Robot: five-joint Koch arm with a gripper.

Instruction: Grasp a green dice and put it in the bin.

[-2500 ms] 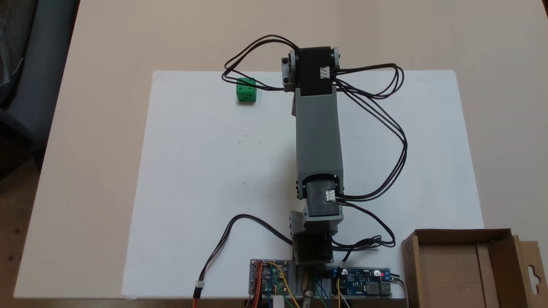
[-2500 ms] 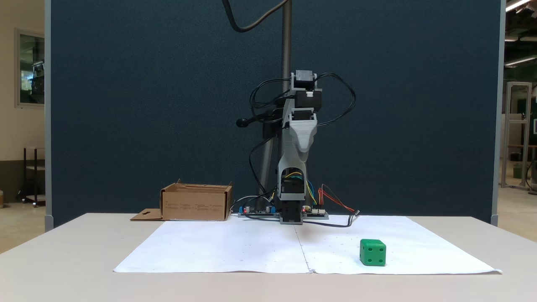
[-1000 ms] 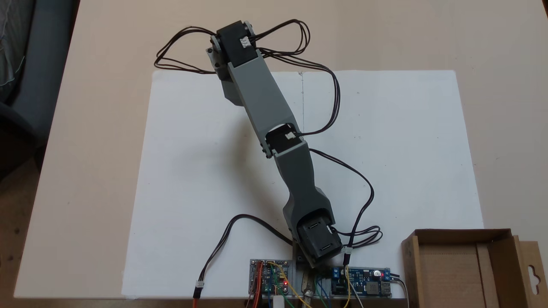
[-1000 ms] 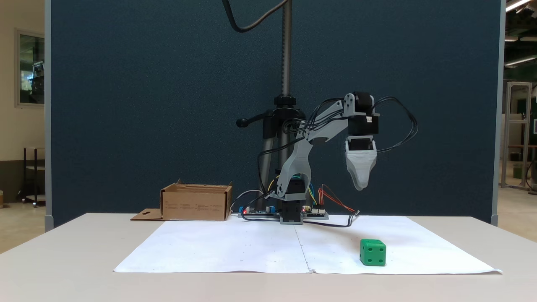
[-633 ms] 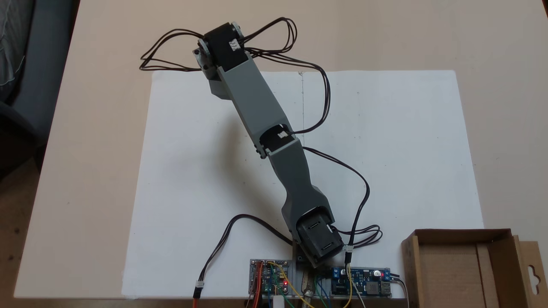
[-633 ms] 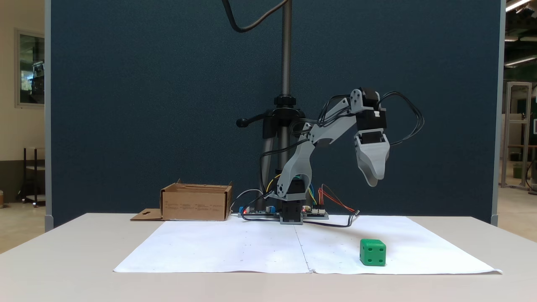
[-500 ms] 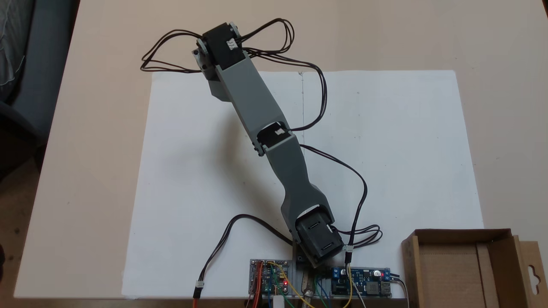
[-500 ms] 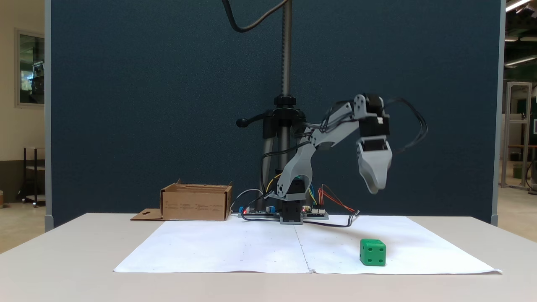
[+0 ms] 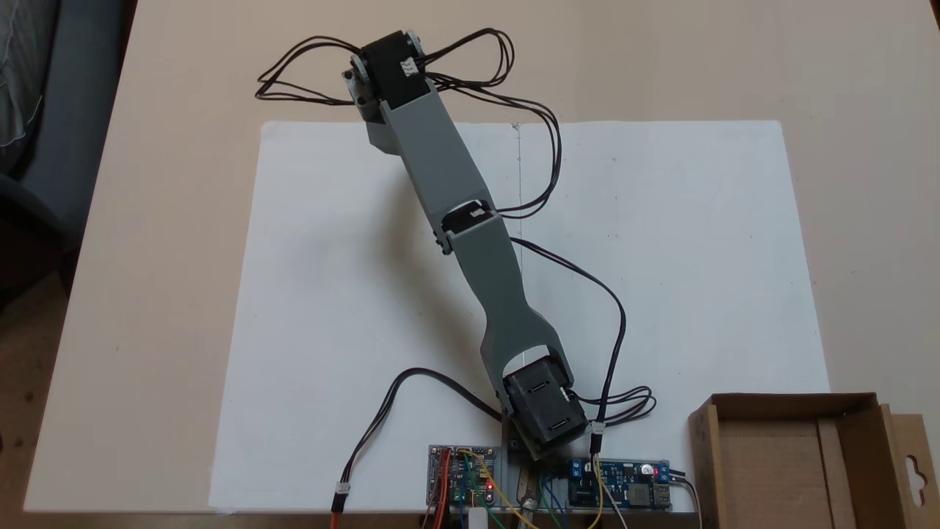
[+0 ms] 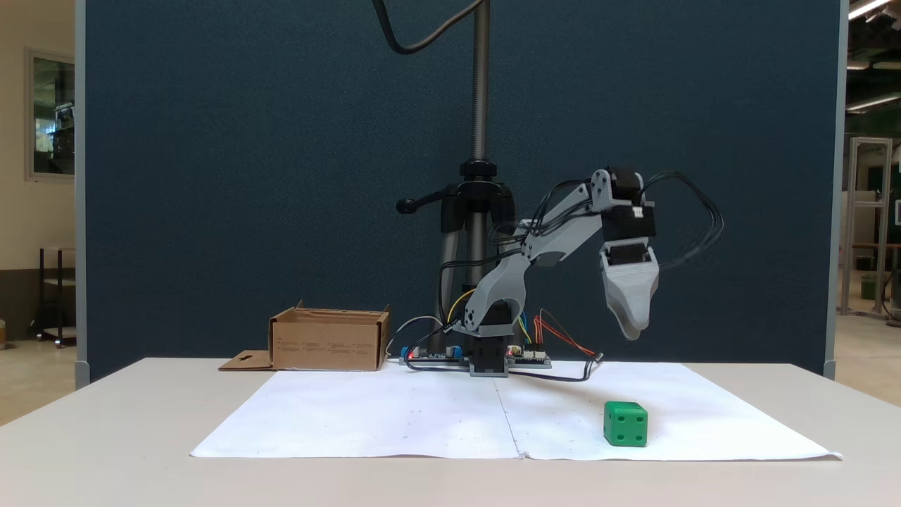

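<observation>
Green dice sits on paper directly below the raised gripper, whose state is unclear.

open air between end effector and green dice

The arm reaches from its base at lower centre toward the upper left; the gripper hangs tip-down left of centre, jaws stacked, opening unclear.
</observation>
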